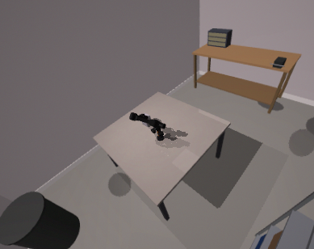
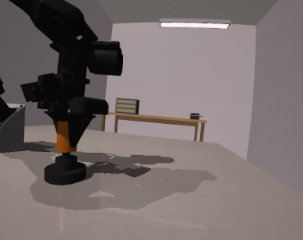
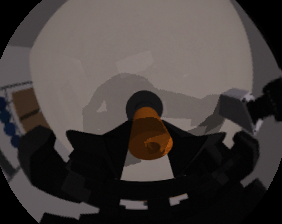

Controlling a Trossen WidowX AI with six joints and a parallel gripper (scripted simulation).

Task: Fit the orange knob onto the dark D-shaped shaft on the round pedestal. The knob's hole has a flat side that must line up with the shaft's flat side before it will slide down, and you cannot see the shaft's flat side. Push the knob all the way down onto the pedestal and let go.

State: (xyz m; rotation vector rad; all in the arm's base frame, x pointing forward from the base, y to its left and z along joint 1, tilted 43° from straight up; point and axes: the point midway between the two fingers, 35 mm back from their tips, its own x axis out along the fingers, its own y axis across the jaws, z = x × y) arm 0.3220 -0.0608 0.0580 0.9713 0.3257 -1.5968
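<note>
The fingers [image 2: 80,130] are closed on the orange knob [image 2: 63,136] [image 3: 150,132], which stands upright between them. Directly beneath the fingers, the round pedestal [image 2: 65,174] [image 3: 144,98] rests on the desk [image 1: 132,149] [image 2: 178,187] [image 3: 142,40]. A short length of dark shaft [image 2: 66,155] shows between knob and pedestal; the knob is not fully seated.

the black arm [image 1: 146,120] [image 2: 71,58] is bent above the table; its gripper [image 2: 65,136] [image 3: 146,121] points down, fingers closed on the knob.
</note>
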